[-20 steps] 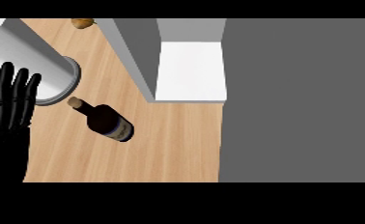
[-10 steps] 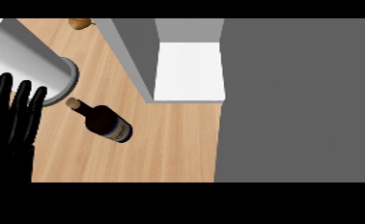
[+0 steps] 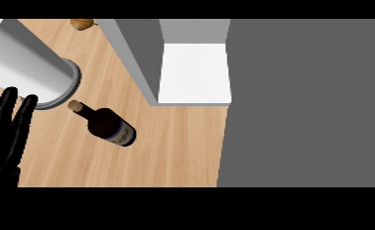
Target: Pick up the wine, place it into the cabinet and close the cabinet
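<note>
We see the wine bottle (image 3: 107, 125) standing on the wooden counter (image 3: 168, 149), between a large grey cylinder (image 3: 33, 73) and the open cabinet (image 3: 192, 70) with its white shelf. Our left hand (image 3: 15, 125) shows at the left edge, fingers straight and spread, near the bottle without touching it.

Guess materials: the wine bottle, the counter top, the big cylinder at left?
Wine bottle: dark glossy glass by its look, with a tan cork-like stopper. Counter top: light wood, visible grain lines, matte. Cylinder: smooth grey, probably brushed metal, though it could be plastic.
</note>
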